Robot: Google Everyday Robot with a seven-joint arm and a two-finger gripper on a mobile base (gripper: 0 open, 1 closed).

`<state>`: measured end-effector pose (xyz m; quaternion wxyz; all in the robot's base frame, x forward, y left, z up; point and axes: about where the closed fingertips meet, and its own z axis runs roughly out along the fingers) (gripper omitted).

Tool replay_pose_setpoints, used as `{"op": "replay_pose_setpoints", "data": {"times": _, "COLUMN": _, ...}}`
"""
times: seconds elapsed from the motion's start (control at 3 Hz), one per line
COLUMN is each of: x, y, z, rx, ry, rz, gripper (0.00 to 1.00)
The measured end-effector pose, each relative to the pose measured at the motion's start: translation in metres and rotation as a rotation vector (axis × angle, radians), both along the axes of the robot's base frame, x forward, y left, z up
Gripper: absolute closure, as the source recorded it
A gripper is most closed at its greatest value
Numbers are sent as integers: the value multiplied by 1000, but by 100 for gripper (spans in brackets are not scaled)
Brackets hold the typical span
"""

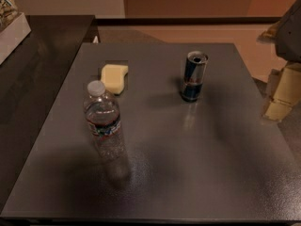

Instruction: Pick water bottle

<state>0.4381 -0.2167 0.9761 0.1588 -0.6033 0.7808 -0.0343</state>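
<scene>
The water bottle (103, 121) stands upright on the left half of the grey table (188, 164). It is clear and ribbed, with a white cap and a red, white and blue label band. My gripper (283, 94) shows as pale cream parts at the right edge of the view, beside the table's right side. It is far to the right of the bottle and holds nothing that I can see.
A blue-and-silver drink can (194, 76) stands upright at the back middle of the table. A pale yellow sponge (114, 77) lies behind the bottle. A dark counter (33, 74) runs along the left, with a white box (10, 29) on it.
</scene>
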Motion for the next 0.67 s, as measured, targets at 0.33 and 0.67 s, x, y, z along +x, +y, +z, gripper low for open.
{"op": "replay_pose_setpoints", "data": {"times": 0.33, "x": 0, "y": 1, "z": 1, "rx": 2, "ry": -4, "rz": 0, "gripper": 0}}
{"op": "replay_pose_setpoints", "data": {"times": 0.67, "x": 3, "y": 22, "z": 4, "rx": 85, "ry": -19, "rz": 12, "gripper": 0}}
